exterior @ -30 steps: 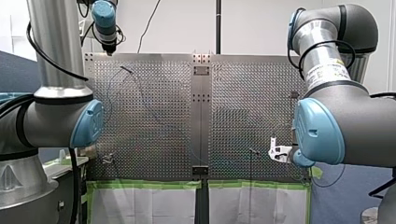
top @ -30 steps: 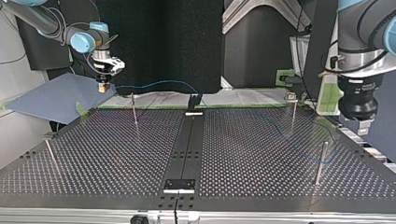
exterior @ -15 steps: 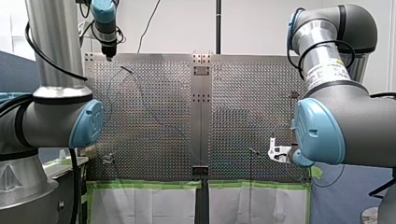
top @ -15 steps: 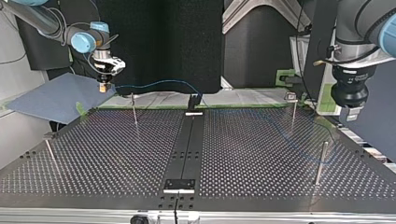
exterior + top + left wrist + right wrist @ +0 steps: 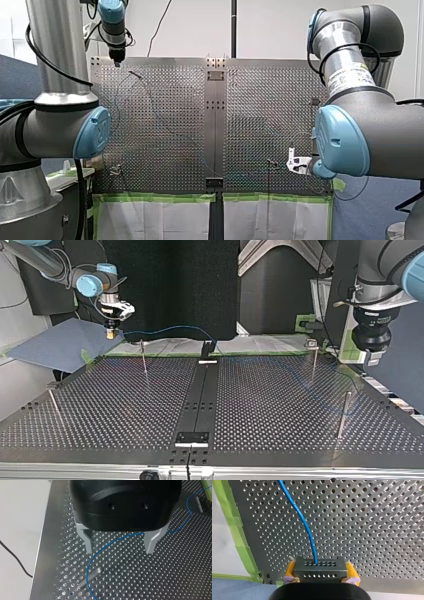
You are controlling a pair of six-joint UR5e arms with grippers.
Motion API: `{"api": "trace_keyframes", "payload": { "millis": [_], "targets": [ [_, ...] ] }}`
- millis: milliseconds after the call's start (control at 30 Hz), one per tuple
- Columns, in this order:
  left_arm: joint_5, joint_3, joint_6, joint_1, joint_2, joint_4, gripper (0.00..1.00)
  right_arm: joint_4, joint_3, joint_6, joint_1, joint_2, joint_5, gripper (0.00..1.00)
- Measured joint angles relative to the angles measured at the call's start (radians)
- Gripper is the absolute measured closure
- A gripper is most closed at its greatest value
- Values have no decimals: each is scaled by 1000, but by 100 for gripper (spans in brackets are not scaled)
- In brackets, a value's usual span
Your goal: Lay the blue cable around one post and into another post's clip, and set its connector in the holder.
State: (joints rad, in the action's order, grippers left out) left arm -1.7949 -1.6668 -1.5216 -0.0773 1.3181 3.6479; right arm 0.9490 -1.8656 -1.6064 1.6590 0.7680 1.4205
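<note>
The blue cable (image 5: 308, 530) is looking thin and bright, and it is bending in soft curves. One end is going into the connector (image 5: 319, 572), a small dark grey block with rows of little holes. My right gripper (image 5: 319, 565) is squeezing that connector tight between its yellow pads (image 5: 290, 570), holding it up in the air over the taped edge of the table (image 5: 367, 530). In the top view the cable is hanging from there in a low arch toward the middle of the far edge, then lying across the table toward the view's right side. There it is running under my left gripper (image 5: 119, 548), whose metal fingers (image 5: 86, 541) are spread wide apart and holding nothing. The cable is passing between them, down on the table, and is crossing close by a shiny post (image 5: 92, 576). Since a second ago, my left gripper is sitting higher in the top view and a bit more to that view's left. My right gripper is staying in the same spot, still gripping the connector.
</note>
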Motion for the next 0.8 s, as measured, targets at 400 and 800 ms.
{"api": "trace_keyframes", "payload": {
  "millis": [400, 800],
  "targets": [
    [-27, 0, -7, 3, 0, 0, 1, -1, 1, 1, 1, 0, 0, 97],
    [-28, 0, -8, 4, 0, 0, 1, -2, 3, 2, 2, 0, 0, 97]
  ]
}}
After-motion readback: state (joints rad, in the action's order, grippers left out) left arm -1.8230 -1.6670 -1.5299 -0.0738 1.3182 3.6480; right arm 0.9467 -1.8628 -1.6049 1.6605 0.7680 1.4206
